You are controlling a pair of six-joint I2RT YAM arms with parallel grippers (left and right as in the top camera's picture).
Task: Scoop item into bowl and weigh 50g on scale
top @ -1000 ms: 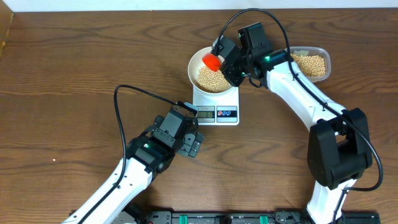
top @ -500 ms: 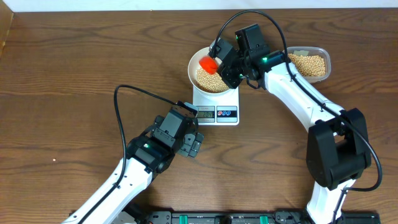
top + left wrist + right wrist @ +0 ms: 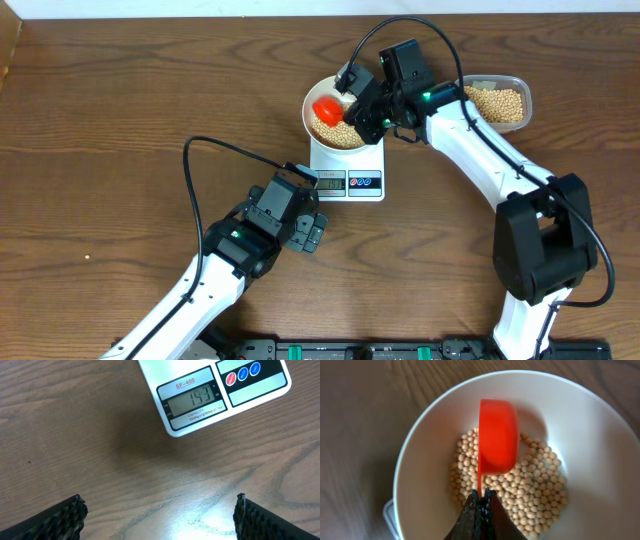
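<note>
Overhead: bowl (image 3: pixel 308 100) sits on scale (image 3: pixel 348 172), upper centre of frame, with beans (image 3: pixel 342 130) heaped inside. My right end effector (image 3: pixel 352 97) is clamped on the handle of the red scoop (image 3: pixel 327 107), over the bowl.

Left wrist: my left end effector (image 3: pixel 160 515) has jaws apart, empty, above bare bench (image 3: pixel 125 460). Display seems to read 193, decimal unclear.

Right wrist: scoop is tipped on edge above the beans.

Judgement: beans are hard and light and roll freely. Move them by scoop only, gripping the handle end.
</note>
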